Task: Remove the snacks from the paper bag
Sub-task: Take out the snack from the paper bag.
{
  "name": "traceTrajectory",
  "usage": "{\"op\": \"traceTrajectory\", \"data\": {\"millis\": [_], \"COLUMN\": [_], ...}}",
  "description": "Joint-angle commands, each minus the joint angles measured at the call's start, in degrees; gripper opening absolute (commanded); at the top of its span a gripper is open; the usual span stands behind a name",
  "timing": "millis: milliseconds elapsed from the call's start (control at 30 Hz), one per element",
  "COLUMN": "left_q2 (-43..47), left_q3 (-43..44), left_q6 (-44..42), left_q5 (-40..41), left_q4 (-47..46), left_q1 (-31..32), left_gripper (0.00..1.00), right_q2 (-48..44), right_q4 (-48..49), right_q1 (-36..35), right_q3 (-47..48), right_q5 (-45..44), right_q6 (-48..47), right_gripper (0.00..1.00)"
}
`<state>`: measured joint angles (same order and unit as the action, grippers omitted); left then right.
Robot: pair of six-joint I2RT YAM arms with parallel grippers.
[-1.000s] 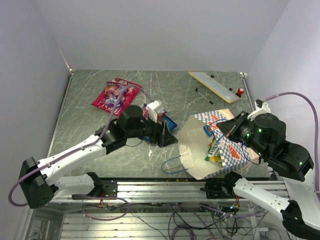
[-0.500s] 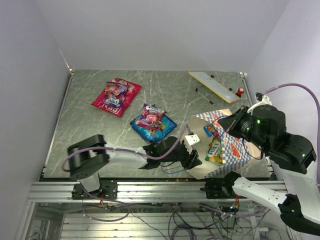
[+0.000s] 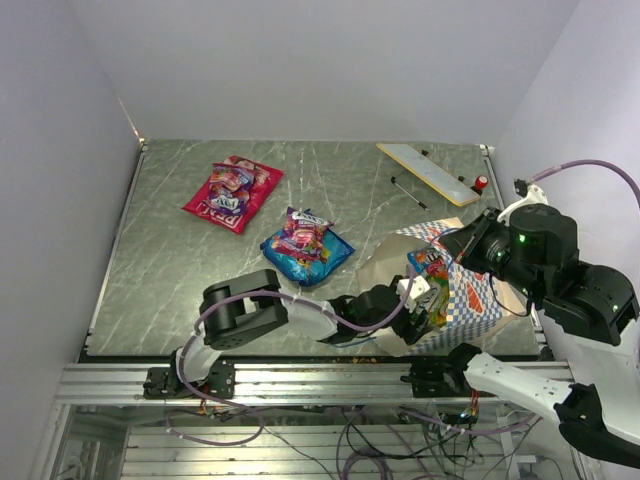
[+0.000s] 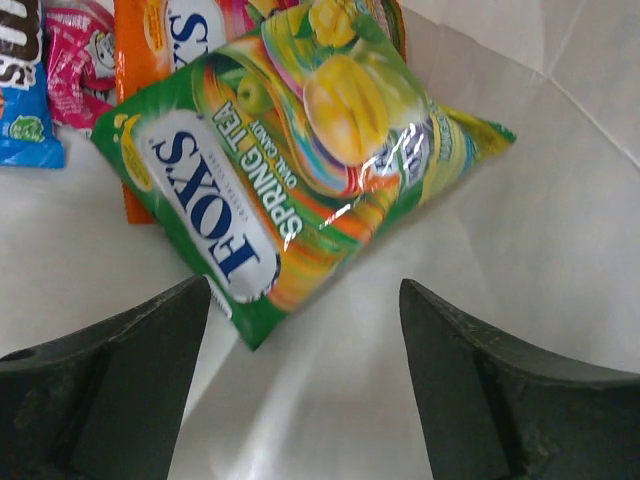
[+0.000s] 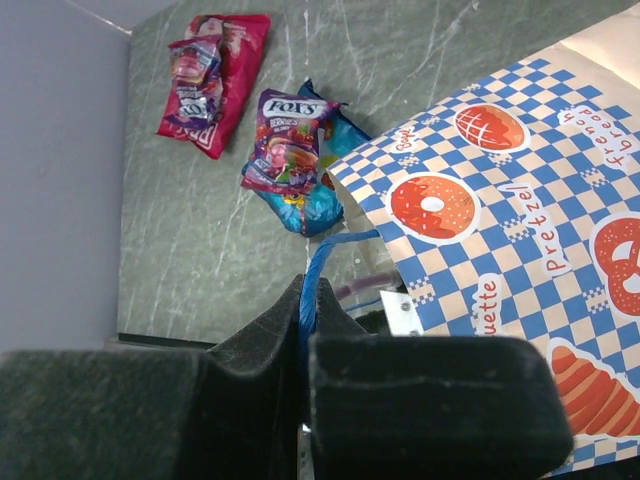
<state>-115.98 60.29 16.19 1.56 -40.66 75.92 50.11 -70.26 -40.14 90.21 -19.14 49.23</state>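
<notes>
Snacks: a glossy green FOX'S packet lies inside the blue-checkered paper bag, at four o'clock on the table. Over it the left gripper gapes wide; the right gripper pinches the blue string handle.

White-and-black jointed arms carry lilac cables and end in matte black wedge-shaped fingers.
</notes>
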Motion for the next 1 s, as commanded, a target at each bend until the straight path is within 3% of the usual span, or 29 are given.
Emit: {"op": "traceTrajectory", "data": {"millis": [0,167,300,400,467,567,733,800,967], "left_q2": [-4.74,-10.02,-14.68,-16.41,-16.44,-15.19,-10.03,-7.34,0.14], "left_q3": [6.35,12.57,17.33,18.50,18.95,19.44,18.21,17.59,15.83], "left_q6": [-1.94,-5.73,-8.30,-8.28,-8.34,-7.76,-7.56,-7.41,-6.90], "left_q5": [8.52,13.84,15.12,15.74,14.57,14.58,15.09,15.56,14.65], "left_q4": [0.83,6.87,12.13,14.37,15.65,17.84,21.06,22.82,27.96], "left_q1": [2.08,2.29,2.30,2.30,2.37,2.30,2.30,2.30,2.30], "left_gripper": [0.90,0.99,0.99,0.94,0.84,0.54,0.17,0.10,0.07], "right_q2": [-0.51,0.34,0.31,-0.61,-1.10,-1.22,-1.27,-1.73,-3.34], "right_q4": [-0.31,-0.76,-1.63,-1.38,-1.30,-1.61,-2.03,-1.48,0.38], "right_q1": [-0.01,0.01,0.06,-0.02,-0.03,0.01,0.04,0.03,0.02], "right_q3": [1.69,3.30,4.67,4.90,4.88,5.45,6.67,6.44,5.25], "right_q5": [-1.01,-0.05,-0.50,-0.73,-0.81,-0.75,-1.17,-1.53,-2.20], "right_q6": [-1.24,-3.06,-3.88,-3.90,-3.88,-4.03,-4.64,-4.82,-5.71], "right_gripper": [0.00,0.00,0.00,0.00,0.00,0.00,0.00,0.00,0.00]}}
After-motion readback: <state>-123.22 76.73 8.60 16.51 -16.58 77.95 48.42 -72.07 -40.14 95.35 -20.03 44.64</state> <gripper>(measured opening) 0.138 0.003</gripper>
